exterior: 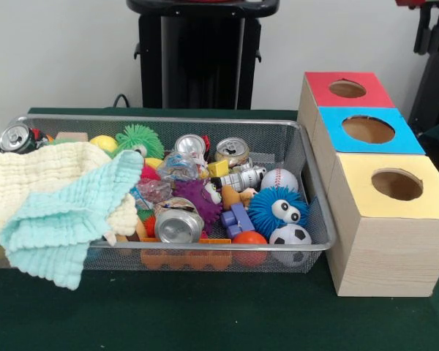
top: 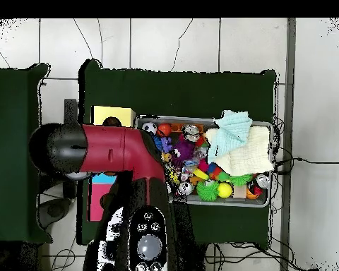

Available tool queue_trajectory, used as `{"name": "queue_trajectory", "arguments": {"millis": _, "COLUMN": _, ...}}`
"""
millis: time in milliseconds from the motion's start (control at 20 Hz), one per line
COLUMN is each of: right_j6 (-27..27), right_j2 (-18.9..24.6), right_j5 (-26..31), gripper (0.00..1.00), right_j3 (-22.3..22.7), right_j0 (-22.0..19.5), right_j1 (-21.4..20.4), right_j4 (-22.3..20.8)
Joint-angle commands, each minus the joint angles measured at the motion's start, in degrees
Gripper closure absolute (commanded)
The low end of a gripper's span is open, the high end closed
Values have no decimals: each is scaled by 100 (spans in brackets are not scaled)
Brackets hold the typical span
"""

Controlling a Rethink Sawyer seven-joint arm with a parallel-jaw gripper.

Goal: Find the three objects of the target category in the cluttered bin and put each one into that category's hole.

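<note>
Basket (exterior: 307,157) of toys and unreadable silver cans (exterior: 179,223) beside yellow-topped box (exterior: 395,219); fingers' state impossible to tell.

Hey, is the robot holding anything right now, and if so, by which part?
It cannot be told: the gripper can't be made out in either view. From above, the red arm covers where it would be. The wire bin lies untouched in the front view.

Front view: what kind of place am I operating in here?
Probably a robotics lab sorting setup: a wire bin of jumbled toys and cans, three wooden boxes with holes, a green-covered table against a plain wall.
</note>
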Motion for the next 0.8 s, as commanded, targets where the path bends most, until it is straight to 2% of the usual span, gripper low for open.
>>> {"name": "queue_trajectory", "arguments": {"millis": 50, "right_j6": 398, "right_j2": 109, "right_j5": 185, "gripper": 100, "right_j3": 494, "right_j0": -288, "right_j1": -39, "right_j4": -198}}
{"name": "queue_trajectory", "arguments": {"millis": 350, "right_j6": -159, "right_j2": 226, "right_j5": -553, "gripper": 100, "right_j3": 903, "right_j0": -655, "right_j1": 69, "right_j4": -406}}
{"name": "queue_trajectory", "arguments": {"millis": 600, "right_j6": -426, "right_j2": 281, "right_j5": -1009, "gripper": 100, "right_j3": 1038, "right_j0": -863, "right_j1": 132, "right_j4": -757}}
{"name": "queue_trajectory", "arguments": {"millis": 800, "right_j6": -783, "right_j2": 462, "right_j5": -1313, "gripper": 100, "right_j3": 1159, "right_j0": -1226, "right_j1": 188, "right_j4": -1052}}
